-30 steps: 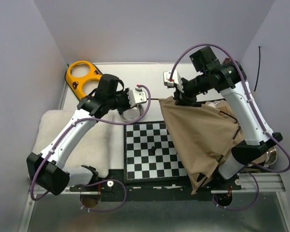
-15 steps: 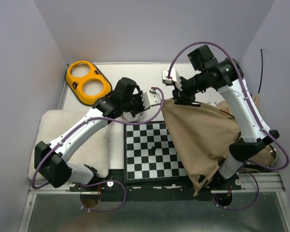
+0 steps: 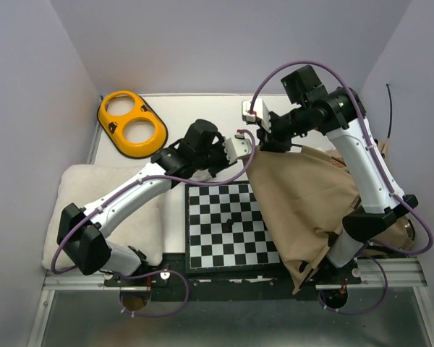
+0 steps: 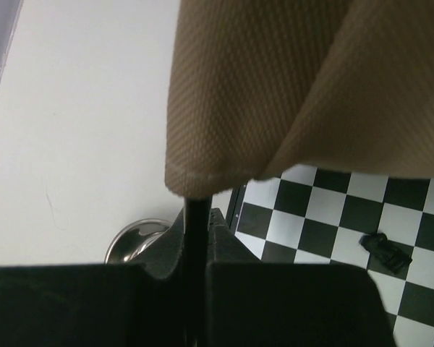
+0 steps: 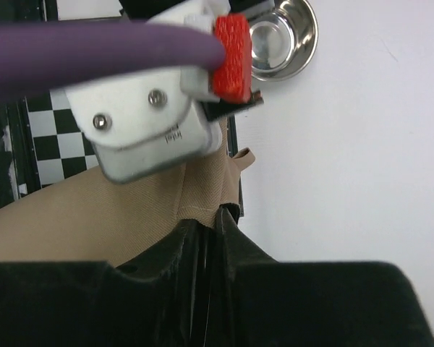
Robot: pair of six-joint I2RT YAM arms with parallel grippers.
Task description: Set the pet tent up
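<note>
**Left gripper** (image 4: 195,242): black fingers are closed tight on a thin black pole (image 4: 196,213). The pole rises straight from the jaws into the stitched hem of the tan woven-fabric pet tent (image 4: 275,87).

**Right gripper** (image 5: 211,242): jaws stand narrow. The tan hem runs down between them, and the grip appears to be on the cloth.

**Obstructions:** the left wrist's white housing with its red block (image 5: 231,58) and purple cable covers the upper left part of the right wrist view. The two grippers sit just beside each other at the tent's 11 o'clock corner.

**Surroundings:**
- A round polished steel bowl (image 4: 130,242) lies on the white table (image 3: 202,108) beneath the left wrist.
- A black-and-white chessboard (image 3: 220,224) sits at 6 o'clock and carries a small black item (image 4: 380,251).
- A fluffy white cushion (image 3: 141,217) is at 8 o'clock.
- A yellow two-holed plastic piece (image 3: 132,124) is at 10 o'clock.

**Tent:** slack and creased, not erected. It is draped at 3 to 5 o'clock, over the chessboard's right edge, with its far corner lifted.
</note>
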